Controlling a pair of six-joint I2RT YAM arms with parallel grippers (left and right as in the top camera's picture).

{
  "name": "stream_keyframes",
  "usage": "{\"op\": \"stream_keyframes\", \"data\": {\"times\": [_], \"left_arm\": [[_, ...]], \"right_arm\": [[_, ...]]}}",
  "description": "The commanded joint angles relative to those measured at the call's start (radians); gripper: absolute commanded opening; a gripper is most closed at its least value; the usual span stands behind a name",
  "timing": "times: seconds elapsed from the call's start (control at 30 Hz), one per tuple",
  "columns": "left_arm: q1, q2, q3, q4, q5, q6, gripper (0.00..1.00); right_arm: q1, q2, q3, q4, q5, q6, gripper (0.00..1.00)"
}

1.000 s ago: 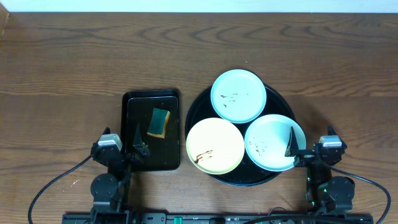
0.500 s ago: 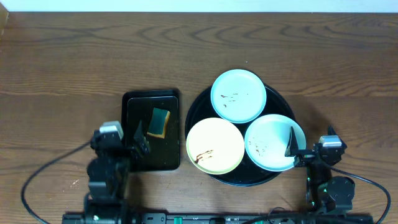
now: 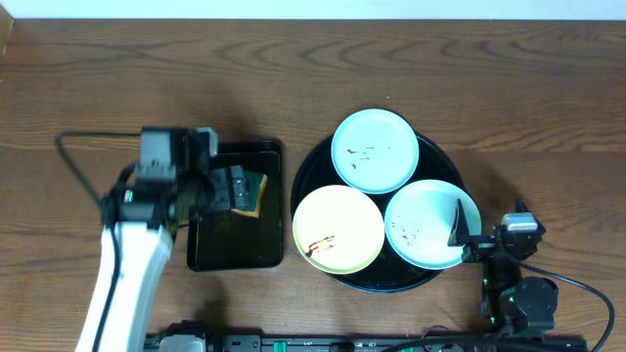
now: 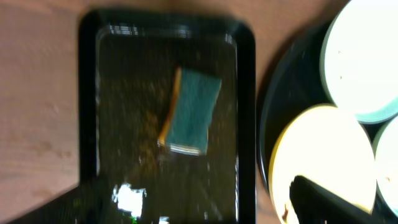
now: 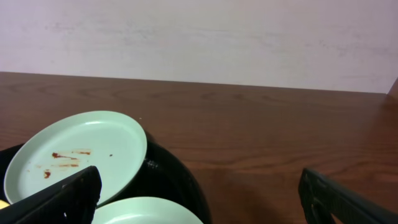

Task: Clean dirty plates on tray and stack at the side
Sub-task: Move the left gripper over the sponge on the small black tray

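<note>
Three small round smeared plates [image 3: 375, 150], one pale yellow, two mint-blue, sit on the large round glossy black tray [image 3: 307, 177] right of the left gripper [image 3: 229, 187], which hangs wide open, empty, over the green-yellow sponge [image 4: 194, 112] in the small rectangular black tray [image 3: 235, 250]. Risk: an off-centre pinch drops the sponge; the right gripper [image 3: 466, 234], spread empty, could nudge the plate under it.

You have no text, label, brand, number or sign to read in any view: the plates [image 3: 375, 150], round tray [image 3: 309, 174], rectangular tray [image 3: 235, 244] and sponge [image 4: 194, 111] carry no legible marking.
</note>
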Motion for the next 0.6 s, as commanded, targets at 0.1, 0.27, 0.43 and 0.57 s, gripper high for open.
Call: {"op": "stream_keyframes", "data": {"times": [0.1, 0.27, 0.43, 0.57], "left_arm": [[-0.02, 0.177, 0.097, -0.079, 0.029, 0.061, 0.91], [-0.02, 0.22, 0.093, -0.088, 0.031, 0.071, 0.91], [-0.02, 0.296, 0.093, -0.056, 0.031, 0.117, 0.91], [-0.02, 0.352, 0.093, -0.002, 0.031, 0.127, 0.89]], "right_arm": [[0.008, 0.0, -0.001, -0.005, -0.001, 0.011, 0.99], [0.008, 0.0, -0.001, -0.005, -0.001, 0.011, 0.99], [0.008, 0.0, -0.001, -0.005, 0.0, 0.011, 0.99], [0.008, 0.0, -0.001, -0.005, 0.0, 0.011, 0.99]]}}
